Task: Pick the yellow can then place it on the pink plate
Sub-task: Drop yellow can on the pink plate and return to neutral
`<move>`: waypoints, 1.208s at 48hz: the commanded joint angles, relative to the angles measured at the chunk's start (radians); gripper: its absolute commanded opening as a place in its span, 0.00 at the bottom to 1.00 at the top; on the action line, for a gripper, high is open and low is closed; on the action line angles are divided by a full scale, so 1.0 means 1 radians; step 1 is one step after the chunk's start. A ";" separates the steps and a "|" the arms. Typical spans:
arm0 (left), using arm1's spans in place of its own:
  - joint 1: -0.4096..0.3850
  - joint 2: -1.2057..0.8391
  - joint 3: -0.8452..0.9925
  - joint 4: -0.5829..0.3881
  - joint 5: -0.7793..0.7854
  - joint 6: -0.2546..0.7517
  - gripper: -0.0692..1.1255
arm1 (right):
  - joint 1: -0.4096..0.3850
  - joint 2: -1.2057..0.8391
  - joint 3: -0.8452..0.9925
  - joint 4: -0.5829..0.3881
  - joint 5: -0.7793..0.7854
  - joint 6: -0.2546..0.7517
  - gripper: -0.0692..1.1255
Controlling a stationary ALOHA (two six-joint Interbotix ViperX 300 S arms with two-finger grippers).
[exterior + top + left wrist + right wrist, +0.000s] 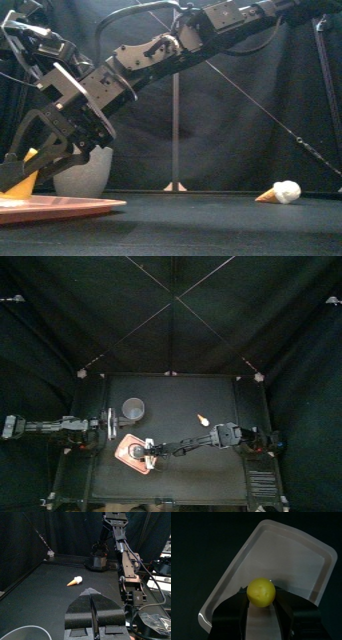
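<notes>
between the jaws of the right gripper (261,597) is the yellow toy (261,592), round from this end, clamped on both sides. it hangs over the pink tray (298,557), front-left of the table; contact i can't tell. grey cup (135,408) just behind the tray, ice-cream cone toy (202,418) off to the right. left gripper (91,594) parked at the left edge, jaws pressed together.

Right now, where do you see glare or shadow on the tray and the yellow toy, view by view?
Right wrist view: the pink tray has a bright glint on its rim corner, and the yellow toy in the right end effector has a small glint on its upper-right edge. Front view: the tray's rim catches light.
</notes>
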 commanded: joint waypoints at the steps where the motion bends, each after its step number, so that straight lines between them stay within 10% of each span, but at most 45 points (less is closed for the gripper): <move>1: 0.000 0.003 -0.008 0.003 -0.006 0.002 0.04 | -0.012 -0.029 -0.025 -0.003 -0.005 -0.002 0.66; 10: 0.000 0.003 -0.003 0.003 -0.006 0.002 0.04 | -0.012 -0.028 -0.025 0.002 -0.005 0.002 0.82; 32: -0.006 0.003 0.000 -0.002 -0.003 -0.002 0.04 | -0.037 -0.147 0.058 -0.005 -0.112 0.002 0.83; 58: -0.009 0.003 0.009 -0.005 -0.003 -0.002 0.04 | -0.133 -0.595 0.672 0.041 -0.557 -0.006 0.83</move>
